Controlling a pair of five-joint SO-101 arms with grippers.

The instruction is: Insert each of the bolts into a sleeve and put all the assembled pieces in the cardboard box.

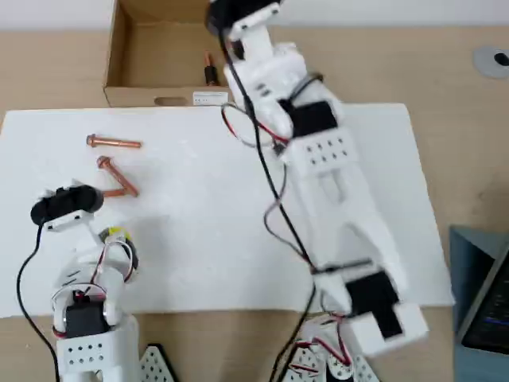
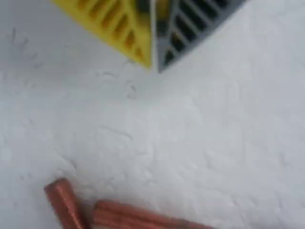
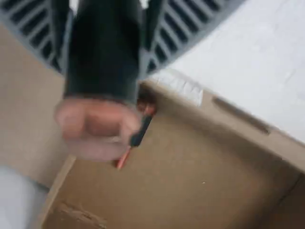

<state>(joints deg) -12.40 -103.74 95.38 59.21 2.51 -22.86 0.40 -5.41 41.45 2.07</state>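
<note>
— Holding a sleeved bolt [image 3: 102, 76] clamped in the right gripper [image 3: 105, 19] over the cardboard box [image 3: 200, 181], above one assembled piece [image 3: 136, 136] lying inside.
— Leaves three bare bolts [image 1: 114, 142] on the white mat [image 1: 238, 239], beside the left gripper [image 2: 152, 62], pinched shut, empty.

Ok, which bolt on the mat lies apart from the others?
The bolt nearest the box, lying alone; the other two sit together in a V near the left pincer.

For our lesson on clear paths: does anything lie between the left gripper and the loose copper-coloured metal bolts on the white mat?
Nothing visible does. Bare white mat lies between the left gripper, its fingers shut, and the two nearest copper-coloured metal bolts.
</note>
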